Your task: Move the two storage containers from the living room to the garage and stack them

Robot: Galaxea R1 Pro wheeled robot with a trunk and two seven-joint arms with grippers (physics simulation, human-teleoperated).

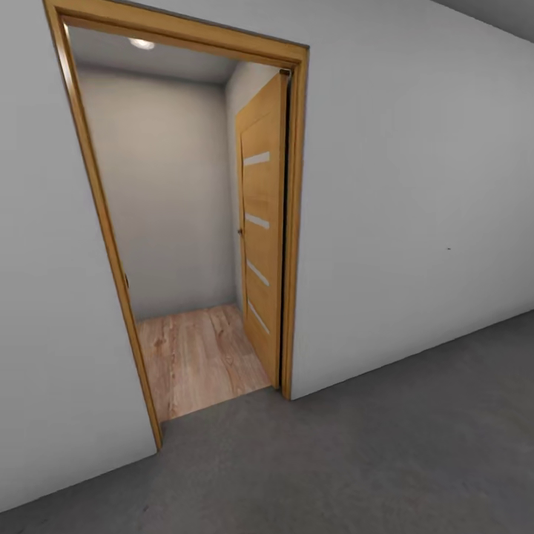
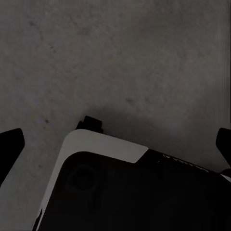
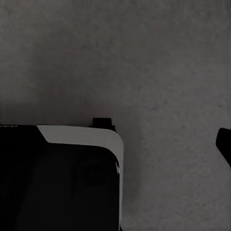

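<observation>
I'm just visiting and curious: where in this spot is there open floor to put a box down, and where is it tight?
The dark grey concrete floor lies bare along the white wall, right of the doorway. The wood-plank strip beyond the wooden door frame is narrow, hemmed by the open door. Under the arms, the robot's base takes up floor.

Dark grey mottled concrete floor, light wood-plank floor past the doorway, robot base on the concrete
</observation>
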